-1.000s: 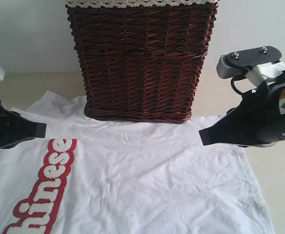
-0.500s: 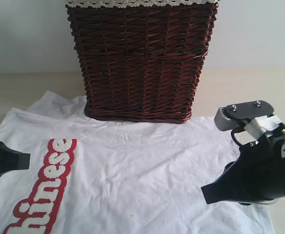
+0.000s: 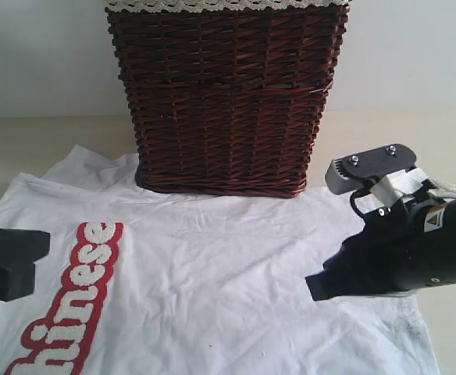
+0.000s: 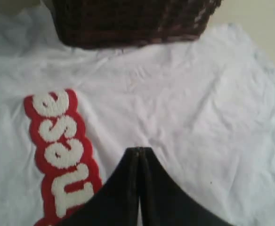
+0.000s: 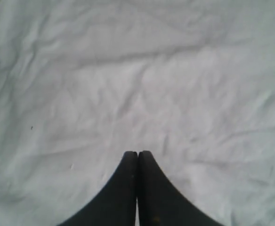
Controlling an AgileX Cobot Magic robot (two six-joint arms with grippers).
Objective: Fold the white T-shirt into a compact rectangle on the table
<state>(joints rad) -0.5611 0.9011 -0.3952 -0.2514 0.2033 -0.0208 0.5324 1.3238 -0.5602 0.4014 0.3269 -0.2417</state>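
White T-shirt (image 3: 236,258) lay spread flat on the table (image 3: 40,141), its far edge reaching the base of the basket (image 3: 224,101). Red patch (image 3: 80,297) w/ fuzzy white letters sat in front of the basket, off to its left in the exterior view. Left gripper (image 3: 44,242), jaws pressed together & empty, hung over the shirt front-left of the basket. Right gripper (image 3: 310,285), also clamped on nothing, was low over the shirt front-right of the basket.
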